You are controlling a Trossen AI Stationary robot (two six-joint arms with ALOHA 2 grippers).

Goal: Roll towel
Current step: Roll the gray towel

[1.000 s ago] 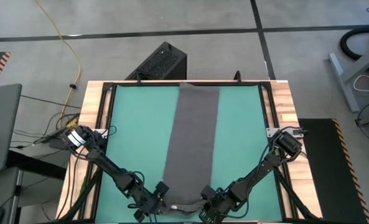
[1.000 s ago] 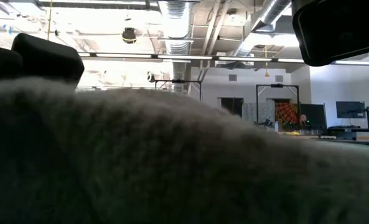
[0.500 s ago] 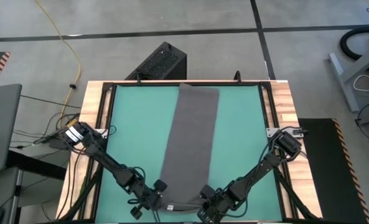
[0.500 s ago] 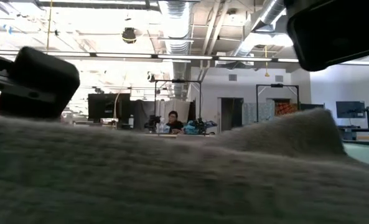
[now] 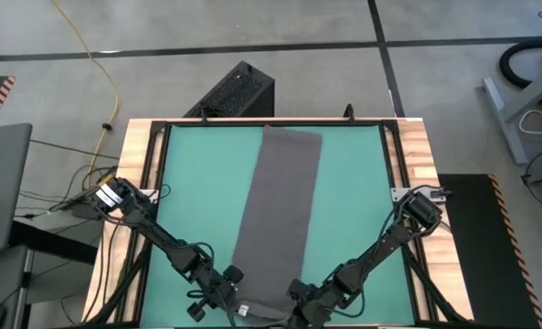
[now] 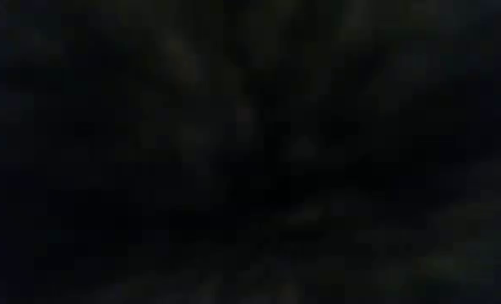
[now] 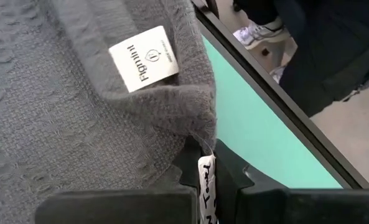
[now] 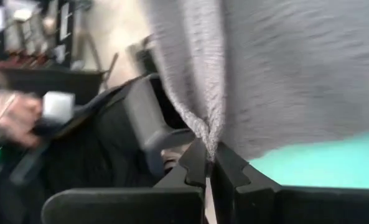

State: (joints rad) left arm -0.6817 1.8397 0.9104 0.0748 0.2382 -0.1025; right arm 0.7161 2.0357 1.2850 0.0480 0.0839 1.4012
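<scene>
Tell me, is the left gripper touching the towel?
Touching. The left wrist view shows the left gripper shut on the towel edge, near its white tag.

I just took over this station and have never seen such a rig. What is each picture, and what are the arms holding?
Two dark robot arms work at a green-topped table. The high view looks straight down: a long dark grey cloth towel lies along the middle. The left gripper and right gripper each pinch a near corner of it. Each wrist view looks past its own fingers: the left shows the towel's white tag, the right shows cloth clamped between shut fingers. The low view is dark, seemingly covered.
</scene>
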